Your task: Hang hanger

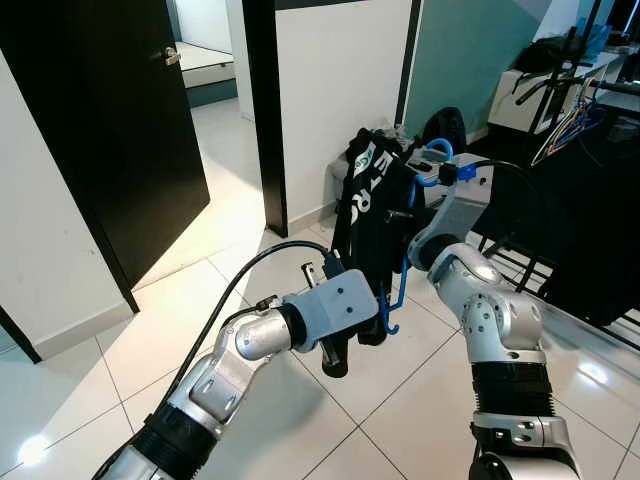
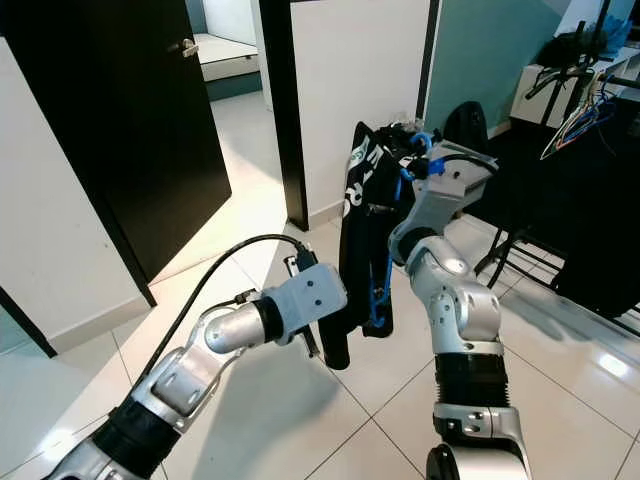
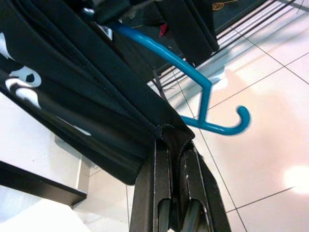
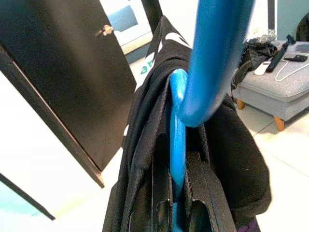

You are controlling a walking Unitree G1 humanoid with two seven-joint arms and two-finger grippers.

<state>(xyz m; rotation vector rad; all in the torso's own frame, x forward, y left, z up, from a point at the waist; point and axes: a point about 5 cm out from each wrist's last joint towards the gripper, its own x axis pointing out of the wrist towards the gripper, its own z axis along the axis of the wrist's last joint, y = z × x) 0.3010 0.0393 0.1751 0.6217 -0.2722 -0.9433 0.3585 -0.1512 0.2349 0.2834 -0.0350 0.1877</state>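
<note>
A glossy white tiled floor runs from the robot's feet to a white wall with a black door on the far left. Nearest, the left claw reaches in from the left with its two black fingers pressed together on the lower hem of a black garment with white lettering, which hangs in mid-air in front of the robot. Just behind it, on the right, the right claw is raised and clamps the bar of a blue plastic hanger between its fingers; the garment is draped over this hanger, whose lower hooked end juts out beside the cloth. Farther right stands a dark clothes rack carrying several thin hangers, with a black sheet below it.
</note>
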